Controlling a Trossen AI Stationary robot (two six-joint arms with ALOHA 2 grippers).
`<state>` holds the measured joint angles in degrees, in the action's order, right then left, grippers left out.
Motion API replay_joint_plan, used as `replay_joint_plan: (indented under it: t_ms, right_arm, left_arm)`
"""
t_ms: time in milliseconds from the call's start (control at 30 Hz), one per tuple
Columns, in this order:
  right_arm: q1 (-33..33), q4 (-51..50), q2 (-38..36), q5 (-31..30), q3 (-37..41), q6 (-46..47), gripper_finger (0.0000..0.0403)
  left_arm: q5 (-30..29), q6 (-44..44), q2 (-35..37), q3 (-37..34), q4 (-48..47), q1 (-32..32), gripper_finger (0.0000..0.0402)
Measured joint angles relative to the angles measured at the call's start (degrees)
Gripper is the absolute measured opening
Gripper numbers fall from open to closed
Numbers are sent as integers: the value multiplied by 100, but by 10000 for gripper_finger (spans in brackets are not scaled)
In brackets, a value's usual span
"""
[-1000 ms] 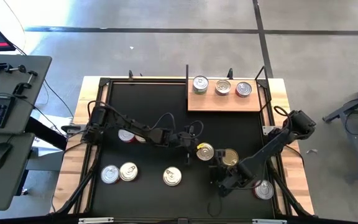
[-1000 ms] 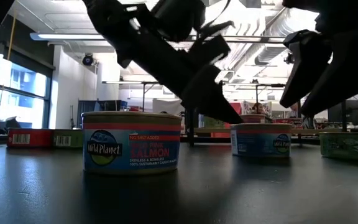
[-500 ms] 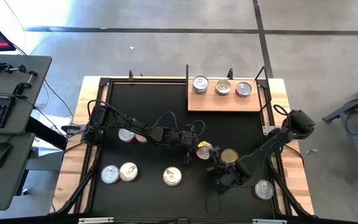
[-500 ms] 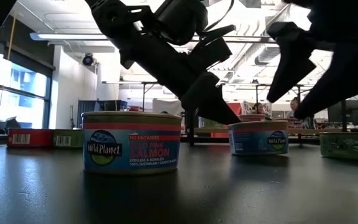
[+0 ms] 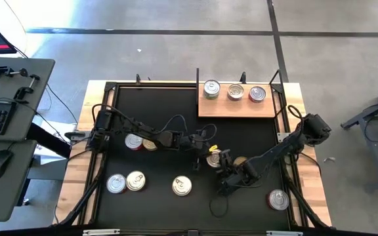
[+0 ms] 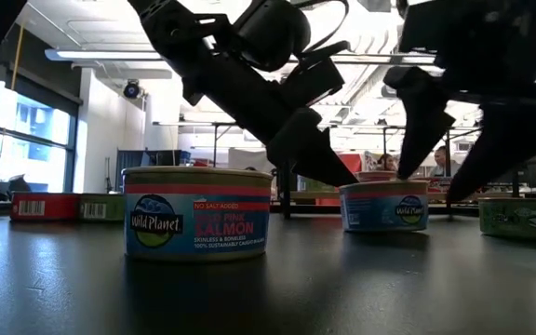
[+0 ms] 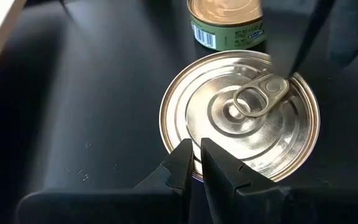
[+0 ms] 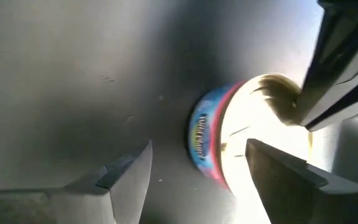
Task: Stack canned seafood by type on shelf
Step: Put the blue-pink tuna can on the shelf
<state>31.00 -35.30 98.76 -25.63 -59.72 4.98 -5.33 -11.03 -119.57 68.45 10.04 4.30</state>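
Observation:
A blue-and-red-sided tin with a silver pull-tab lid (image 5: 213, 158) stands on the black mat at mid-table; it also shows in the low view (image 6: 384, 207) and the left wrist view (image 7: 241, 118). My left gripper (image 7: 196, 163) is shut, its tips at this tin's lid rim. My right gripper (image 8: 197, 180) is open, just near-right of the tin, with its fingers (image 6: 415, 140) coming down on either side without plainly touching. The wooden shelf (image 5: 235, 108) at the far right holds three tins (image 5: 235, 92). My left gripper rests its shut fingertips (image 7: 188, 165) on the silver lid's rim (image 7: 178, 146), on the side facing the table's left. The fingers slant down from the table's left. The tin stands upright with its base on the mat.
A green-sided, gold-lidded tin (image 5: 241, 162) stands right beside the blue tin. Other tins lie on the mat: two at mid-left (image 5: 136, 141), two at near left (image 5: 125, 182), one near centre (image 5: 182, 187), one near right (image 5: 277, 198). A desk with a keyboard stands to the left.
My right gripper has moved toward the table's far-left, from beside the gold-lidded tin up to the blue-sided tin, staying open. The blue-sided tin has shifted slightly toward the table's left under my left gripper's tips.

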Motion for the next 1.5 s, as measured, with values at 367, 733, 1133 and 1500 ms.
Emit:
replay_joint_plan:
  t_ms: [367, 733, 1133, 1500]
  right_arm:
    - [165, 39, 0, -599, 0, -325, 254]
    - [351, 43, 12, -1437, -1, -96, 254]
    - [225, 76, 283, -2496, 51, -463, 254]
    - [-783, -170, -419, -785, -274, 287, 254]
  left_arm:
    - [687, -9, 0, -8, -44, -328, 28]
    - [1032, -17, 0, -15, -81, -591, 28]
    - [1022, -458, -46, -39, -272, -772, 28]
    - [694, -956, 72, -35, -480, -772, 28]
